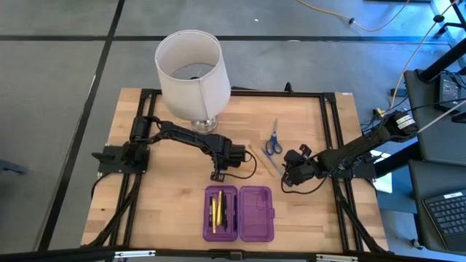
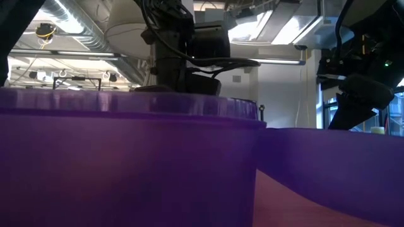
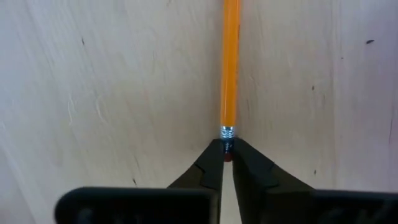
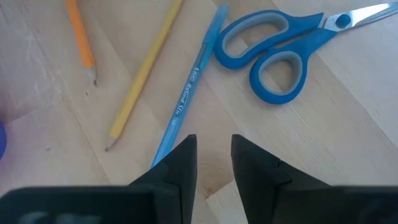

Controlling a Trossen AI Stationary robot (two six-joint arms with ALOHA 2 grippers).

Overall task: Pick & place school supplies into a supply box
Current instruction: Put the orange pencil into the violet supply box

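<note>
Pinching shut, the left gripper [image 3: 227, 163] is holding the orange pencil [image 3: 230, 62] by its eraser end, just behind the purple supply box [image 1: 239, 212]. Some pencils are already lying inside the box. The right gripper [image 4: 213, 158] is hanging part open and empty over the blue pen [image 4: 186, 93], yellow pencil [image 4: 146, 68] and scissors [image 4: 273, 46], all waiting on the table [image 1: 167, 211].

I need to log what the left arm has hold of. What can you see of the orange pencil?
The orange pencil is slim with a smooth orange painted body, a silver metal band and a dark reddish eraser stub at one end. It lies flat on the pale wooden table. The left gripper has its dark fingers shut on the eraser end; the pencil points straight away from them. Its far end runs out of the left wrist view.
</note>
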